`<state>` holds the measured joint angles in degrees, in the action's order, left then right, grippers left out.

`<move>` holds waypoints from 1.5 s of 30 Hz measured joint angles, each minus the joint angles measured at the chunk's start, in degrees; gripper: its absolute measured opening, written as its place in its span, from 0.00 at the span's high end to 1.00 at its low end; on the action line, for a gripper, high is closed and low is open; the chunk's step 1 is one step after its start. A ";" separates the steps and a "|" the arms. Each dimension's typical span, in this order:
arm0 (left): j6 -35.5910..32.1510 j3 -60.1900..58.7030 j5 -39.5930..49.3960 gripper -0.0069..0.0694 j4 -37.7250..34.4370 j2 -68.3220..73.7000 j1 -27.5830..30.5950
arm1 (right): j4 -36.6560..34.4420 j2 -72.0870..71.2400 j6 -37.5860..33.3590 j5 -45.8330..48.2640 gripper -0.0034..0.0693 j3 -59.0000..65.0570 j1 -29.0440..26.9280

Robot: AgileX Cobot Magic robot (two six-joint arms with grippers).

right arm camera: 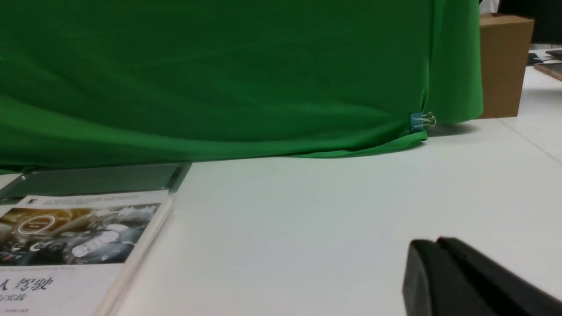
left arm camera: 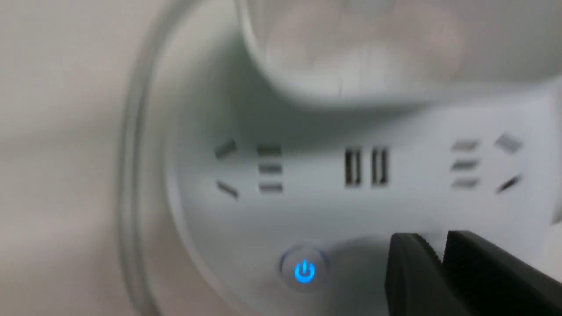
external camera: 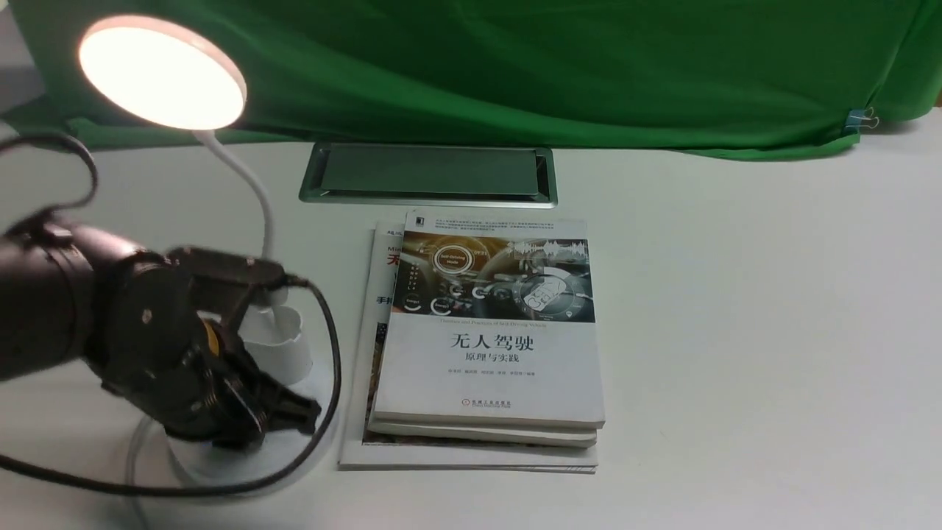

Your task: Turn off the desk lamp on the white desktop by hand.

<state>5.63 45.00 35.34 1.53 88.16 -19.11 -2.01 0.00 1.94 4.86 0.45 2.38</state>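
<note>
While lit and glowing, desk lamp (external camera: 162, 73): left side of white desk (external camera: 736, 294), head raised at far left, round base (left arm camera: 316, 210) near left, beside stacked books (external camera: 486, 331). Left gripper (external camera: 309, 411): lowered over base, fingers together, holding nothing; probably closed to make one narrow tip for pressing. Tip just beside blue-lit power button (left arm camera: 304, 271), not on it. Right gripper (right arm camera: 439, 267): fingers together, empty, low over desk at right, well apart, likely parked out of the way. Task judged not yet done.
</note>
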 joint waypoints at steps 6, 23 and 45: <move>0.00 0.96 -1.65 0.79 -0.39 1.07 0.00 | 0.00 0.00 0.00 0.00 0.90 0.00 0.00; 0.21 4.85 7.67 0.79 -3.81 -36.87 0.11 | 0.00 0.00 0.00 0.00 0.90 0.00 0.00; -12.45 -8.59 -16.08 0.76 -1.53 -75.21 6.68 | 0.00 0.00 0.00 0.00 0.90 0.00 0.00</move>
<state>-6.83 36.41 19.25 0.00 12.95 -12.42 -2.01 0.00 1.94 4.86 0.45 2.38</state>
